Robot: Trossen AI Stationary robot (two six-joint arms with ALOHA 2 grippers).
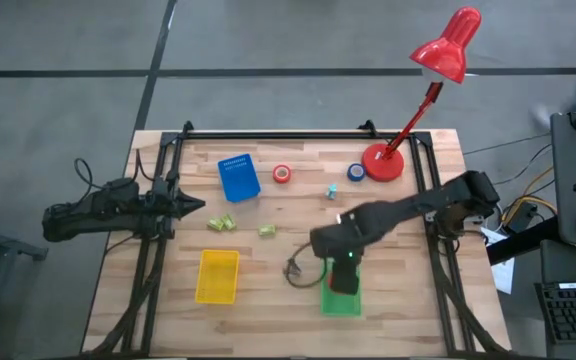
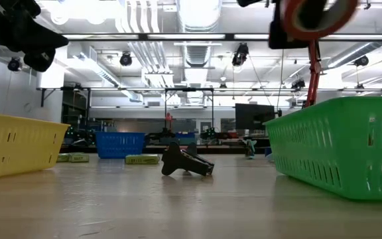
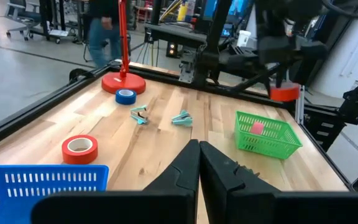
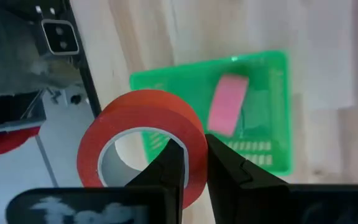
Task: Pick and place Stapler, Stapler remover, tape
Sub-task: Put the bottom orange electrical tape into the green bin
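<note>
My right gripper (image 4: 194, 148) hangs over the green tray (image 4: 272, 74) near the table's near edge, shut on a red tape roll (image 4: 135, 115). The roll also shows high in the low view (image 2: 318, 14). A pink thing (image 4: 227, 106) lies in the tray. A second red tape roll (image 1: 282, 174) and a blue one (image 1: 356, 172) lie flat on the far part of the table. The black stapler (image 1: 296, 270) lies left of the green tray. Two teal staple removers (image 3: 139, 115) (image 3: 182, 118) lie near the blue roll. My left gripper (image 3: 199, 160) waits shut at the left edge. My right gripper holds the red roll by its wall (image 4: 194, 132), one finger (image 4: 171, 163) inside the open centre and one (image 4: 225, 165) outside. The fingers point down from above. The roll is lifted clear and is held roughly flat above the green tray.
A blue tray (image 1: 238, 178) stands on the far left and a yellow tray (image 1: 217, 276) near left. The red lamp's base (image 1: 383, 162) sits at the far right beside the blue roll. Small green boxes (image 1: 220, 224) (image 1: 266, 230) lie mid-table. A person (image 3: 98, 31) stands beyond the table.
</note>
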